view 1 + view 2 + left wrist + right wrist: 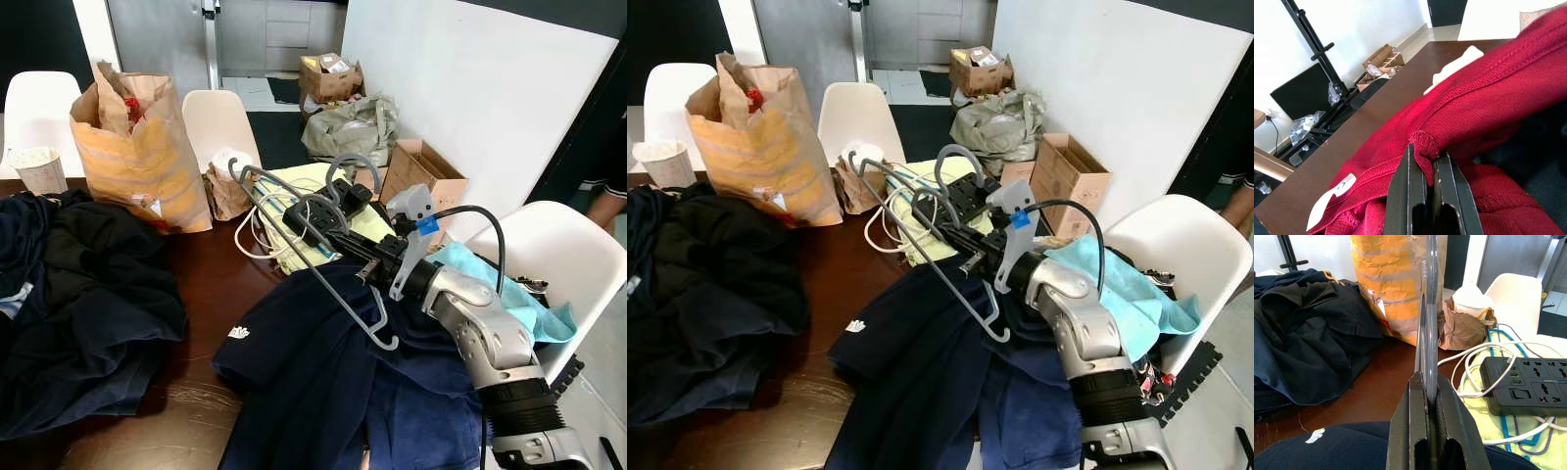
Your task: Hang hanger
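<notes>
Grey moulded plastic, thin and glossy: that is the hanger [312, 257], a triangle of slim bars with a curved hook [355, 166] at its top. My right gripper [315, 231] has it pinched, both black fingers pressed together on one bar; in the right wrist view the bar [1429, 318] rises edge-on out of the closed tips. I see the hanger held tilted above the table [201, 279], its hook end toward the far wall and its lower corner hanging just over a navy garment [323, 382] that lies rumpled and soft on the near edge.

Dark polished wood makes up the table. A crinkled brown paper bag [137, 147] with orange stripes stands at the back, a smaller crumpled paper bag [227, 191] beside it. Past the hanger lies pale yellow cloth [304, 211] carrying a black power strip [1530, 384] and loops of white cable [1476, 367]. A heap of black clothing [83, 294] slumps on the left side. A white moulded chair [554, 259] on the right holds turquoise cloth [509, 294].

My left gripper [1426, 161] is clamped on a fold of red knit fabric [1488, 107], ribbed seam showing; it appears to be held up above a brown tabletop, though the view is too close to be sure
</notes>
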`<state>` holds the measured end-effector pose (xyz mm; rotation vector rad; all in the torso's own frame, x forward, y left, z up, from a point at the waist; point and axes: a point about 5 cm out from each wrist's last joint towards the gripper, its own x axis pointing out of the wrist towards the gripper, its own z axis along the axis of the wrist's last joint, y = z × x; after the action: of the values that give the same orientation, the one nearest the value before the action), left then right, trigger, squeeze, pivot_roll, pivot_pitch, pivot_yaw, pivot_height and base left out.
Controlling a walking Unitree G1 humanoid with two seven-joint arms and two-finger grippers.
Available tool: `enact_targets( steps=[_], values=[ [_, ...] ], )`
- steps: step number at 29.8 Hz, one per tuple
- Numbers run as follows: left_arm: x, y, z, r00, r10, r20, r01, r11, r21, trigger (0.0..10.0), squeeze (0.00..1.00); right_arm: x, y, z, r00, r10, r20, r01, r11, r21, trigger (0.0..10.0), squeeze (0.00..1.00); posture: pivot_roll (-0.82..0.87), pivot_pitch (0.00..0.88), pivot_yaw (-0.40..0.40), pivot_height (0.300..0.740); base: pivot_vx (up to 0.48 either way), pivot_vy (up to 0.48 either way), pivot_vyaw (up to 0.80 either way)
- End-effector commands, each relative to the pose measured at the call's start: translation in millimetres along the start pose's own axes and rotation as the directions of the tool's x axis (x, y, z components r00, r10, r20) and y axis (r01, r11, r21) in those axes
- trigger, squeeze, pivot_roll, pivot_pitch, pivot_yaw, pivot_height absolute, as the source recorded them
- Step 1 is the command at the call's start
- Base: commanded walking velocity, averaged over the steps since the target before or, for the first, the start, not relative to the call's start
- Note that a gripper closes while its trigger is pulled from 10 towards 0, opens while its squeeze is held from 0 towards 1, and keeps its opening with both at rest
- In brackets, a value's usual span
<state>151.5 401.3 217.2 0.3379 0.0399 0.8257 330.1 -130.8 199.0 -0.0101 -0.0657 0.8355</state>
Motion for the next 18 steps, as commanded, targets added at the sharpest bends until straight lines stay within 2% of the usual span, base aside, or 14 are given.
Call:
enact_targets(
  steps=[1, 3, 4, 5, 6, 8, 9, 11, 12, 15, 16, 18],
  values=[
    [-0.7, -2.4, -4, 1.000, -0.003, -0.013, 0.003, 1.000, -0.014, 0.0, 0.00, -3.5, -2.3, 0, 1.000, -0.010, -0.003, 0.010, 1.000, -0.003, 10.0, 0.00, 0.01, 0.015, -0.082, 0.740, 0.000, 0.000, 0.00],
    [-0.2, -12.5, 16, 0.994, -0.073, 0.086, 0.083, 0.990, -0.118, 0.0, 0.00, -2.6, -1.9, 0, 1.000, -0.009, -0.002, 0.009, 1.000, 0.000, 10.0, 0.00, 0.02, 0.012, -0.085, 0.740, 0.000, 0.000, 0.00],
    [-3.5, -26.8, 40, 0.964, -0.166, 0.207, 0.216, 0.943, -0.252, 3.2, 0.00, -1.6, -1.2, -1, 1.000, -0.005, -0.001, 0.005, 1.000, 0.001, 10.0, 0.00, 0.02, 0.009, -0.084, 0.740, 0.000, 0.000, 0.00],
    [-7.7, -35.6, 58, 0.928, -0.222, 0.298, 0.317, 0.891, -0.323, 3.2, 0.00, -0.8, -0.7, -1, 1.000, -0.003, 0.000, 0.003, 1.000, 0.002, 10.0, 0.00, 0.02, 0.008, -0.084, 0.740, 0.000, 0.000, 0.00],
    [-18.8, -49.4, 87, 0.835, -0.321, 0.447, 0.501, 0.778, -0.378, 10.0, 0.00, 0.5, 0.0, -1, 1.000, 0.001, 0.004, -0.001, 1.000, 0.004, 10.0, 0.00, 0.02, 0.006, -0.083, 0.740, 0.000, 0.000, 0.00],
    [-18.8, -49.4, 87, 0.835, -0.321, 0.447, 0.501, 0.778, -0.378, 10.0, 0.00, 0.5, 0.0, -1, 1.000, 0.001, 0.004, -0.001, 1.000, 0.004, 10.0, 0.00, 0.02, 0.006, -0.083, 0.740, 0.000, 0.000, 0.00],
    [-28.6, -57.0, 104, 0.754, -0.375, 0.539, 0.615, 0.690, -0.381, 10.0, 0.00, 1.3, 0.5, 0, 1.000, 0.003, 0.007, -0.003, 1.000, 0.005, 10.0, 0.00, 0.02, 0.006, -0.083, 0.740, 0.000, 0.000, 0.00],
    [-28.6, -57.0, 104, 0.754, -0.375, 0.539, 0.615, 0.690, -0.381, 10.0, 0.00, 1.3, 0.5, 0, 1.000, 0.003, 0.007, -0.003, 1.000, 0.005, 10.0, 0.00, 0.02, 0.006, -0.083, 0.740, 0.000, 0.000, 0.00],
    [-38.1, -60.2, 121, 0.670, -0.412, 0.618, 0.705, 0.616, -0.353, 10.0, 0.00, 2.4, 1.0, 0, 1.000, 0.004, 0.012, -0.004, 1.000, 0.008, 10.0, 0.00, 0.02, 0.000, -0.078, 0.740, 0.000, 0.000, 0.00],
    [-38.1, -60.2, 121, 0.670, -0.412, 0.618, 0.705, 0.616, -0.353, 10.0, 0.00, 2.4, 1.0, 0, 1.000, 0.004, 0.012, -0.004, 1.000, 0.008, 10.0, 0.00, 0.02, 0.000, -0.078, 0.740, 0.000, 0.000, 0.00],
    [-45.3, -56.2, 143, 0.572, -0.405, 0.713, 0.783, 0.527, -0.329, 10.0, 0.00, 3.9, 1.7, 1, 1.000, 0.008, 0.026, -0.009, 1.000, 0.016, 10.0, 0.00, 0.02, 0.000, -0.066, 0.740, 0.000, 0.000, 0.00],
    [-45.3, -56.2, 143, 0.572, -0.405, 0.713, 0.783, 0.527, -0.329, 10.0, 0.00, 3.9, 1.7, 1, 1.000, 0.008, 0.026, -0.009, 1.000, 0.016, 10.0, 0.00, 0.02, 0.000, -0.066, 0.740, 0.000, 0.000, 0.00]
  ],
)
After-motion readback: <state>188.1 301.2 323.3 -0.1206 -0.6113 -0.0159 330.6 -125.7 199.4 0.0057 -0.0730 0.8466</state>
